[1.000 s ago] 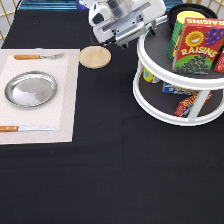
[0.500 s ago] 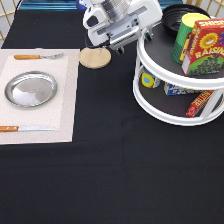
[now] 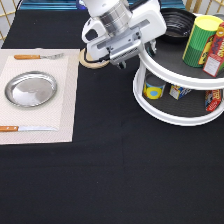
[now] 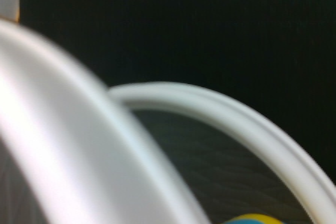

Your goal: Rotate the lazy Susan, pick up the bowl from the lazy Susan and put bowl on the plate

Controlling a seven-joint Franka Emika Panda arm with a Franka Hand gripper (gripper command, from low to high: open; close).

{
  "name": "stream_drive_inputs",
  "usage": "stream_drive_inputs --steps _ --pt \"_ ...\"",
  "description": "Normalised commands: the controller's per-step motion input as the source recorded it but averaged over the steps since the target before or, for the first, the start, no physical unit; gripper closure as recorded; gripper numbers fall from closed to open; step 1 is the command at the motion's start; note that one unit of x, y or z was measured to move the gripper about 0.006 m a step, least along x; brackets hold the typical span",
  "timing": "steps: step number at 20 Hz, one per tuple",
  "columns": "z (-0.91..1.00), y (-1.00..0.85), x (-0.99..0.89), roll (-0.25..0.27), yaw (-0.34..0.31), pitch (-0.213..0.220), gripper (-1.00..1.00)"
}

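Observation:
The glossy black bowl sits on the upper tier of the white lazy Susan, at its far side near the exterior view's top. The silver plate lies empty on a beige placemat at the exterior view's left. My gripper hangs at the left edge of the turntable's upper rim, to the left of the bowl and apart from it. The wrist view shows the turntable's white rims from close by, with dark tray surface between them and a yellow-and-blue can at the bottom edge.
A wooden disc lies partly under my hand. A fork and a knife flank the plate. A yellow-green canister and a red box stand on the upper tier; cans and packets fill the lower tier.
The turntable has turned: the raisin box and canister swung to the right and the black bowl came round at the top. My hand moved along the rim's left edge.

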Motion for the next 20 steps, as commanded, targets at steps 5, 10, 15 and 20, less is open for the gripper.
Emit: stream_drive_inputs --steps 5,10,15,20 --pt "0.34 -0.04 0.54 -0.001 0.032 0.092 -1.0" --pt "0.75 -0.09 0.15 -0.005 0.028 0.12 -1.0" --pt "1.0 -0.03 -0.11 -0.103 0.0 0.073 -1.0" --pt "0.85 0.26 -0.72 -0.244 -0.002 0.014 -1.0"
